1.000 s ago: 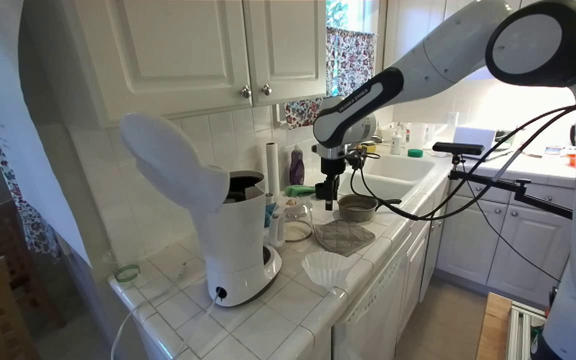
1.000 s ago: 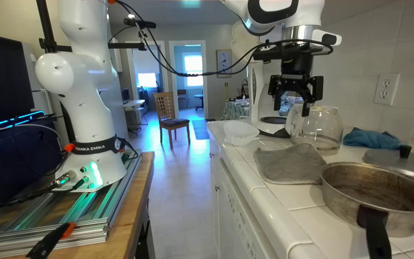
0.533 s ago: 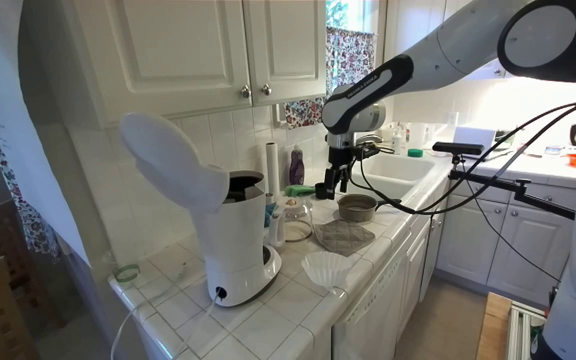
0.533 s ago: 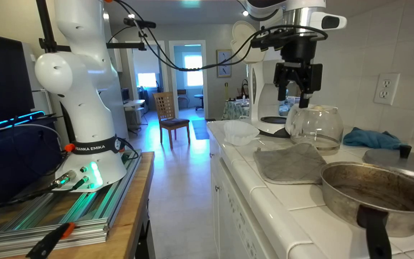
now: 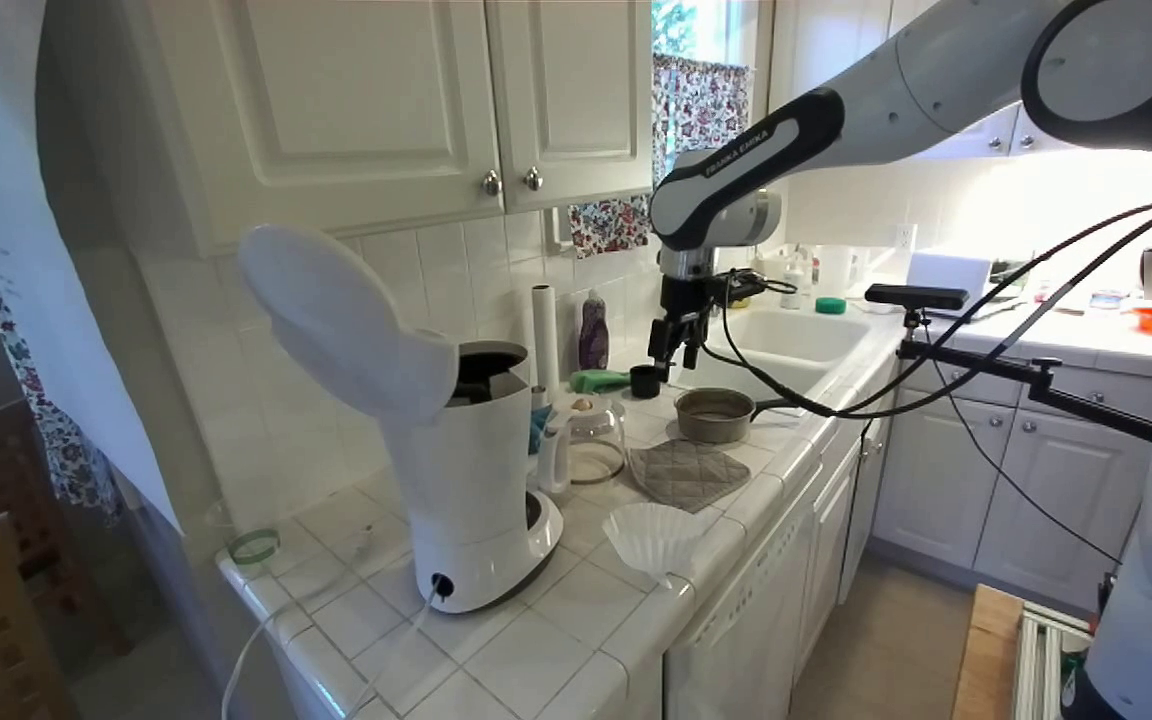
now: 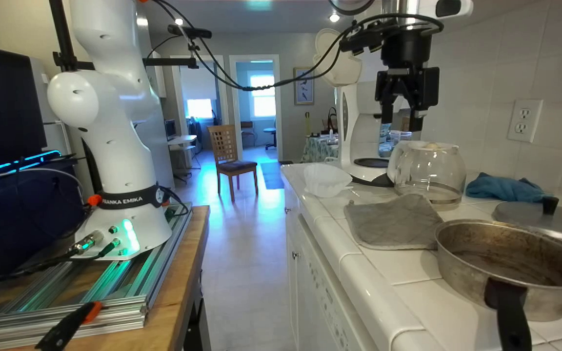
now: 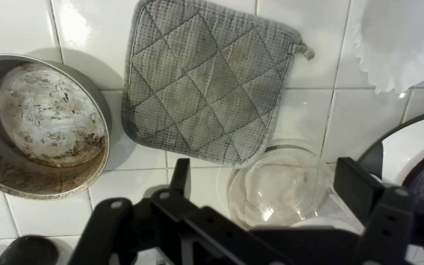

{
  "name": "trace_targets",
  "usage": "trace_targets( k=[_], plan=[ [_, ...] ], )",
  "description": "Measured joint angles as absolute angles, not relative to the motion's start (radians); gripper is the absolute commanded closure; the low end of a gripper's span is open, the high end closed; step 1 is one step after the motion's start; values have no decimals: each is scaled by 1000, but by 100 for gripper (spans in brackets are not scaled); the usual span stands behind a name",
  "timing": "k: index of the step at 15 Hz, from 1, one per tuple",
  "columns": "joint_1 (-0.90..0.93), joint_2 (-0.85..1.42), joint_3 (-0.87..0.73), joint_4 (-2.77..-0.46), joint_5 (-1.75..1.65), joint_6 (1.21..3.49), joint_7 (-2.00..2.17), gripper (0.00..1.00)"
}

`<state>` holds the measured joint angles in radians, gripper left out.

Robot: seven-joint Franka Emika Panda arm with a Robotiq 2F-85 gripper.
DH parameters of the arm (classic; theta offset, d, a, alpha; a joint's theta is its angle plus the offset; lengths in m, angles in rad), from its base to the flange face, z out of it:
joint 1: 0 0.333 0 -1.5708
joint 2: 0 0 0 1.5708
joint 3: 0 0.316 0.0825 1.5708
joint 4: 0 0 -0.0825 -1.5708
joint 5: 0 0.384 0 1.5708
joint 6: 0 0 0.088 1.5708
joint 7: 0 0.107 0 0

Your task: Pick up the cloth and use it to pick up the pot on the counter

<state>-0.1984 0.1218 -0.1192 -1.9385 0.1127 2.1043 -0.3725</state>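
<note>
My black two-fingered tool [image 7: 263, 175]: is hovering, jaws wide apart.
Square grey fabric cloth [image 7: 208, 84]: is lying upper centre, wrist view.
Round grey metal pot [image 7: 46, 125]: is sitting left there.

White tiled wall [image 6: 486, 97] along the back edge of the counter [image 5: 526, 670]; 2-socket outlet [image 6: 525, 121] on it. Floral curtain [image 5: 701, 115] across the window [image 5: 674, 25], daylight above. White wall cabinets [image 5: 346, 110], 2 round knobs [image 5: 533, 179]. In an exterior view, past the counter's far corner: wooden chair [image 6: 234, 165], glossy floor [image 6: 244, 243] with blue sheen, 1 framed picture [image 6: 304, 90], grey wall [image 6: 288, 126], bright doorway [image 6: 233, 114].
</note>
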Motion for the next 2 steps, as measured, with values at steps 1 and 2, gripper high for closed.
trace_targets(
  k=[1, 2],
  plan=[
    [-198, 122, -119, -1939, 113, 2104, -372, 0],
    [-198, 122, -119, -1939, 113, 2104, -372, 0]
  ],
)
